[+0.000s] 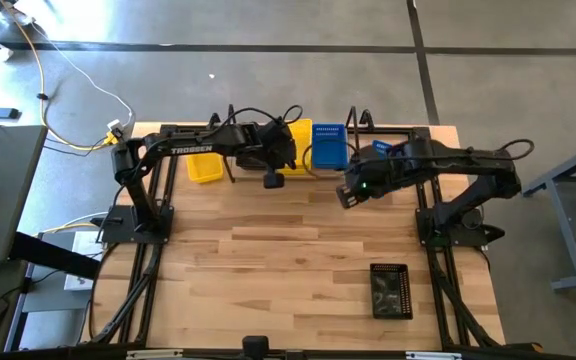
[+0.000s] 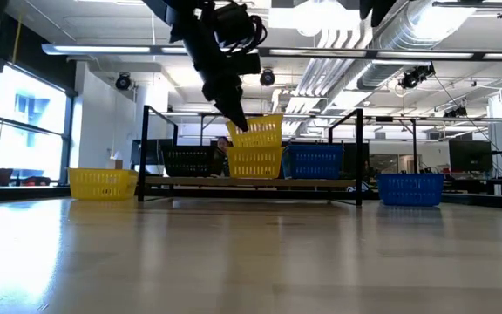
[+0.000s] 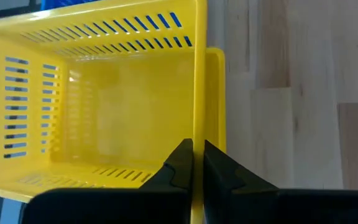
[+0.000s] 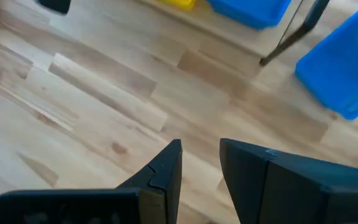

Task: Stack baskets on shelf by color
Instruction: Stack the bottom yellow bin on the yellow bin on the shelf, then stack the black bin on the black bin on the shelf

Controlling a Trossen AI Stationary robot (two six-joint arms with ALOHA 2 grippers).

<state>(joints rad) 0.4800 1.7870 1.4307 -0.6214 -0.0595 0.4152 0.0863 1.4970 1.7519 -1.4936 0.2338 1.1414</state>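
Your left gripper (image 3: 196,163) has its jaws clenched on the rim of a yellow basket (image 3: 104,106), one finger inside the wall and one outside. In the low view that held basket (image 2: 255,131) hangs tilted, partly nested into a second yellow basket (image 2: 254,161) standing on the shelf (image 2: 251,181). From above, your left gripper (image 1: 273,165) sits at the far middle of the worktop (image 1: 288,260), over the shelf.

Your right gripper (image 4: 199,163) has its jaws released, with a clear gap between the fingers and only bare worktop planks beneath them. From above it (image 1: 350,195) hovers just in front of the shelf, a little to the right of centre.

On the shelf, a black basket (image 2: 190,161) stands to the left of the yellow pair and a blue basket (image 2: 313,161) to the right. Off the shelf, you have one more yellow basket (image 2: 103,183) on the worktop beyond its left end and another blue basket (image 2: 410,188) beyond its right end. A further black basket (image 1: 390,290) lies well apart from the rest, on the near right part of the worktop.
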